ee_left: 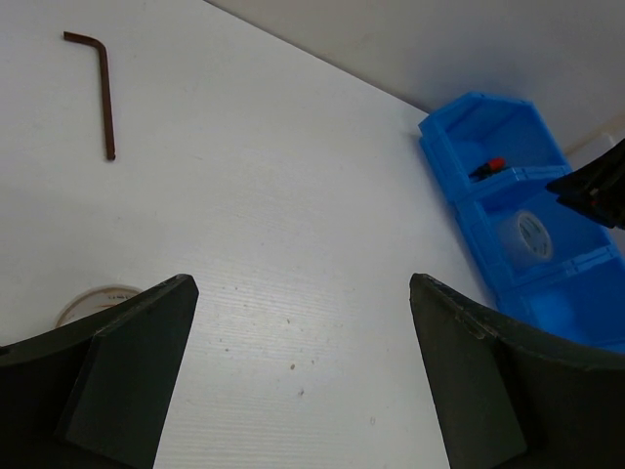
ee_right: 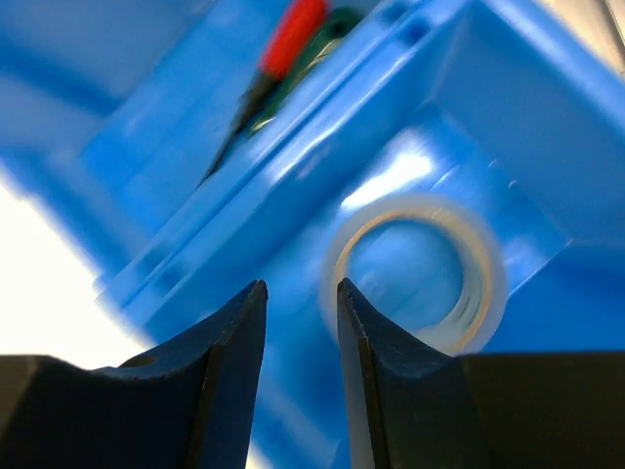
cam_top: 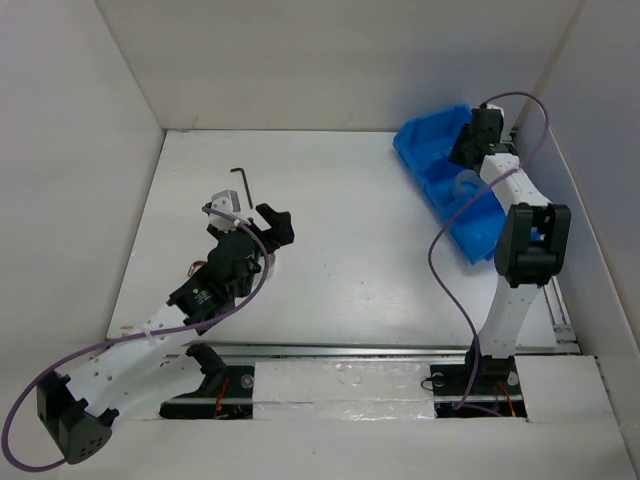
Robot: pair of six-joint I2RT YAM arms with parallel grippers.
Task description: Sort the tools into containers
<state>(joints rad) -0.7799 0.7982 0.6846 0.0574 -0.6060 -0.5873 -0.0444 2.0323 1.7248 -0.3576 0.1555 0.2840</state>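
Note:
The blue three-compartment bin [cam_top: 440, 170] stands at the far right. A red-handled screwdriver [ee_right: 289, 37] lies in its far compartment, and a tape roll [ee_right: 420, 274] lies in the middle one. My right gripper [ee_right: 300, 285] hovers over the bin [ee_right: 547, 127] with its jaws a little apart and empty; in the top view the right gripper [cam_top: 468, 145] is over the far end. A dark hex key [cam_top: 242, 182] lies on the table, just beyond my left gripper [cam_top: 245, 215]. The left gripper [ee_left: 303, 283] is wide open and empty. Another tape roll [ee_left: 98, 298] lies half hidden behind its left finger.
White walls close in the table on the left, far and right sides. The bin [ee_left: 527, 127], its screwdriver [ee_left: 491, 165] and its tape roll [ee_left: 527, 234] show at the right of the left wrist view, and the hex key [ee_left: 101, 88] at its upper left. Purple cables hang off both arms.

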